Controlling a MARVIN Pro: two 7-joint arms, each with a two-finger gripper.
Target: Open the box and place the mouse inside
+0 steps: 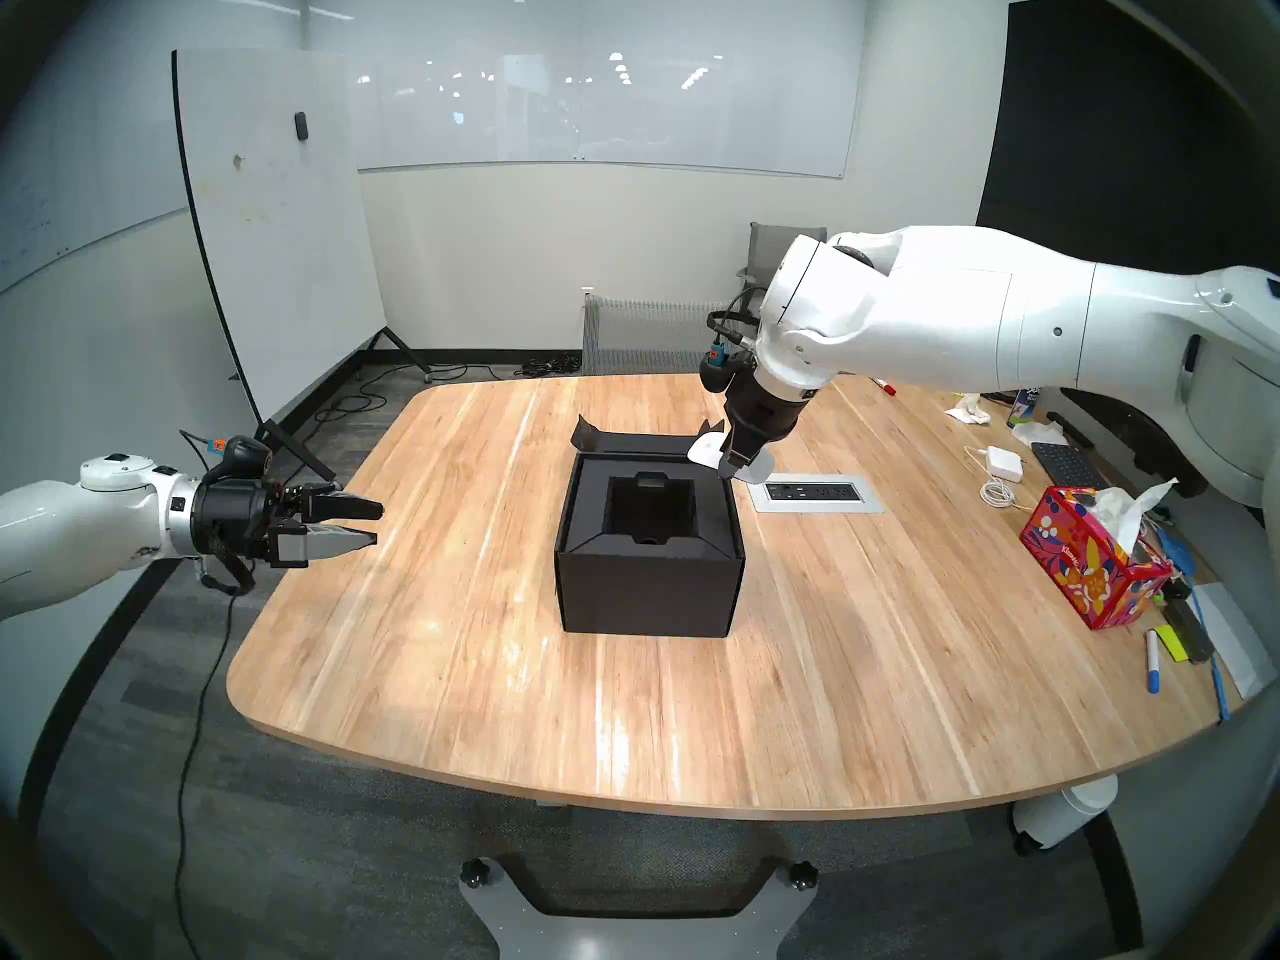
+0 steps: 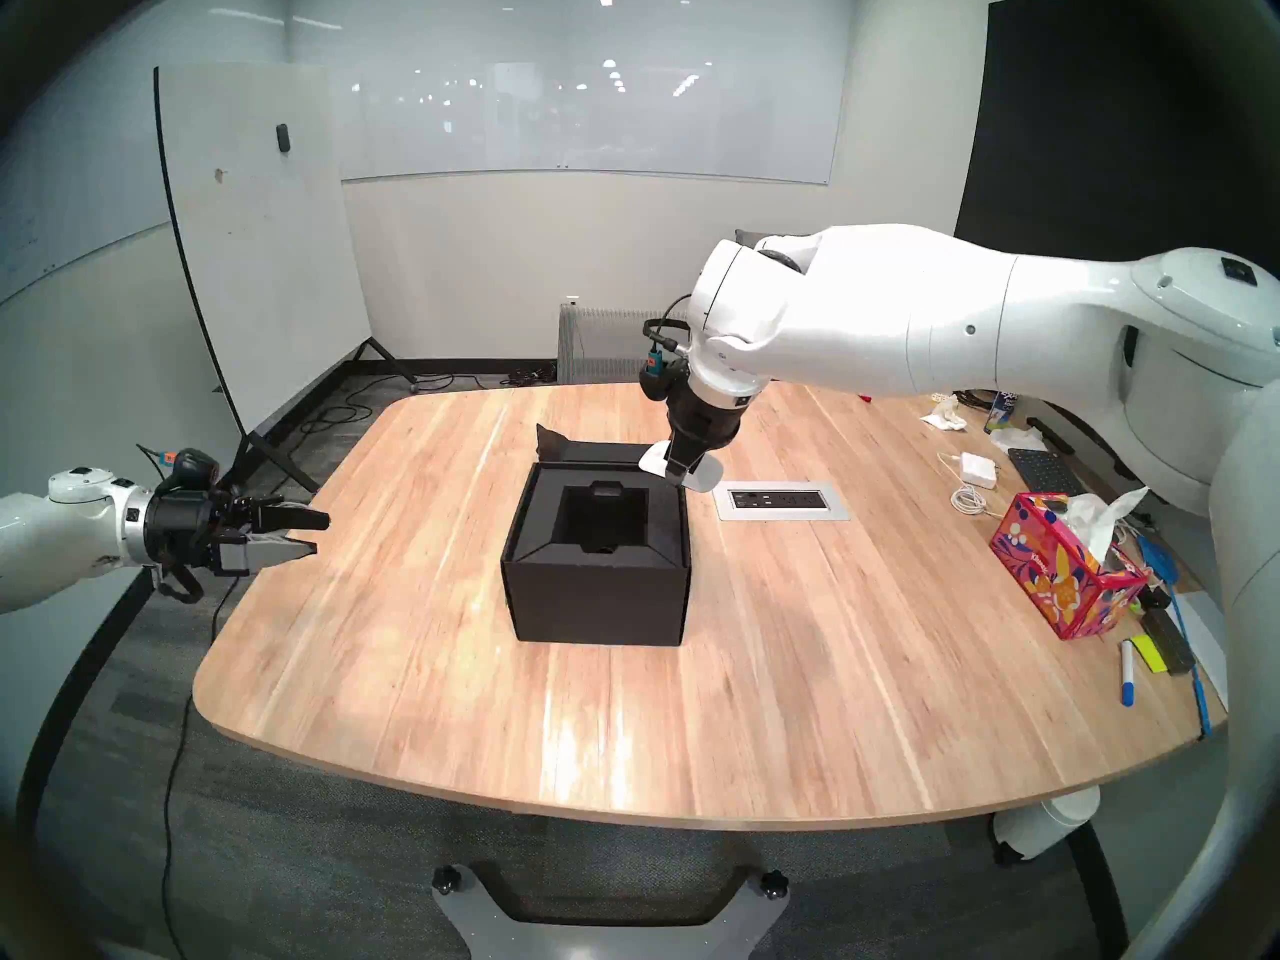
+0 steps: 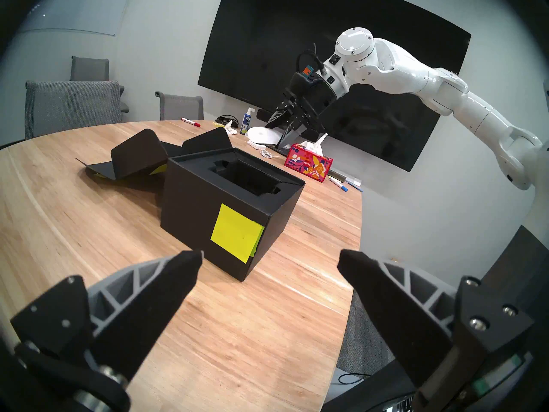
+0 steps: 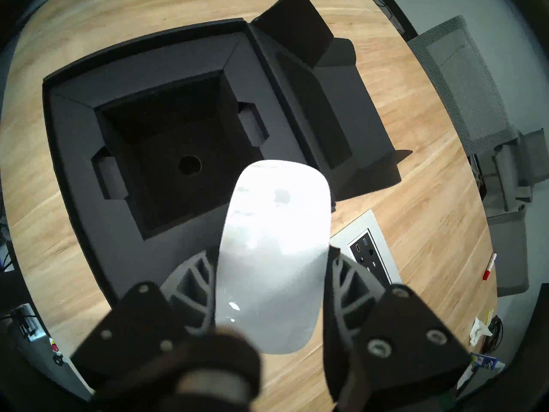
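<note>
In the head stereo left view you see the box (image 1: 650, 557) standing in the middle of the tabletop (image 1: 692, 695), its lid folded back behind it with its flaps sticking up. The recess inside the box is dark and its bottom is hard to make out. The right pincer (image 1: 735, 462) hangs just above the far right corner of the box and grips the mouse (image 1: 708, 451); the fingers cover the middle of the mouse, so only its two white ends show. The left pincer (image 1: 360, 522) stays well to the left of the box, off the tabletop edge, with its jaws apart and nothing between them.

In the head stereo right view the same is seen; the right arm hides part of the tabletop behind the box.

In the left wrist view you look over the two spread fingers (image 3: 178, 271) toward the box, which carries a yellow-green sticky note (image 3: 236, 237) on its near side. Beyond the box, the mouse is a small white shape, partly covered by the right pincer.

In the right wrist view the mouse (image 4: 276, 253) fills the centre, clamped on both sides, and it hides one corner of the box. The near end of the mouse is blurred. A round hole shows at the recess bottom. A power socket panel (image 4: 368, 253) lies beside the box, partly behind one finger.
</note>
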